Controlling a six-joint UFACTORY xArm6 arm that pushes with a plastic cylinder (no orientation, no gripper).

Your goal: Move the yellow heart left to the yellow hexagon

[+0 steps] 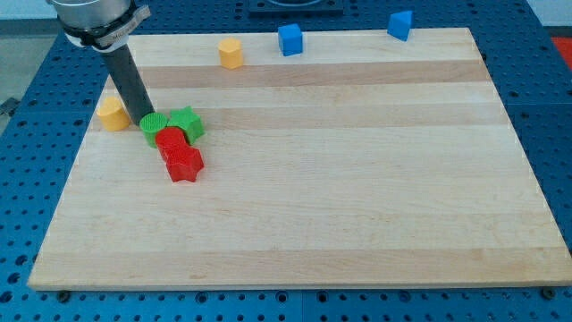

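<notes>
Yellow heart (113, 114) sits at nine o'clock of your clawless tip (142, 122); circle round and push it toward the yellow hexagon (231, 53) at one o'clock.

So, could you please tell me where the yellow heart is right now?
The yellow heart sits near the board's left edge in the camera view, just left of my tip and the green blocks, well below-left of the yellow hexagon.

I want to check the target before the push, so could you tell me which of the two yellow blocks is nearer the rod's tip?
The yellow heart at the board's left edge, just left of my tip. The yellow hexagon sits apart near the top edge.
</notes>
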